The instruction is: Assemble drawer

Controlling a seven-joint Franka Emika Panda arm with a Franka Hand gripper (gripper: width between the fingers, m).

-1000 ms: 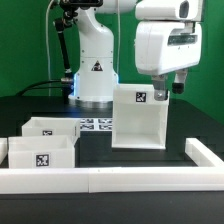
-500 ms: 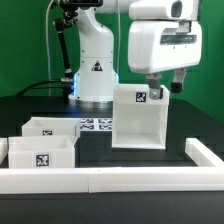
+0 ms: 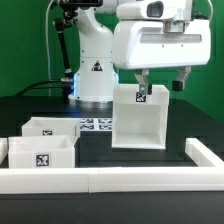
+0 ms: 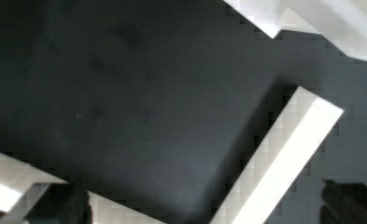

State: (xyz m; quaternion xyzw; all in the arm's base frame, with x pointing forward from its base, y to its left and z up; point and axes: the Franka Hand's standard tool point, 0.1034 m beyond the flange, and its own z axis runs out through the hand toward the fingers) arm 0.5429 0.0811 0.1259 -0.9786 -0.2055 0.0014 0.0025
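Observation:
The white open-fronted drawer housing (image 3: 138,125) stands upright on the black table, right of centre, a marker tag on its upper front. My gripper (image 3: 160,87) hangs in front of the housing, above the fence's right side, fingers spread wide, open and empty. Two white drawer boxes lie at the exterior view's left, one behind (image 3: 50,127) and one in front (image 3: 40,157) bearing a tag. In the wrist view my gripper (image 4: 201,205) shows as two dark fingertips (image 4: 55,205) far apart, with a narrow white panel edge (image 4: 297,145) running between them over the black table.
A low white fence (image 3: 110,180) runs along the table's front and turns back at the exterior view's right (image 3: 203,152). The marker board (image 3: 97,125) lies behind the boxes. The robot's white base (image 3: 95,70) stands at the back.
The arm has moved toward the exterior view's left, from beside the housing's right top corner to in front of its upper part. The fingers stay open. The parts have not moved.

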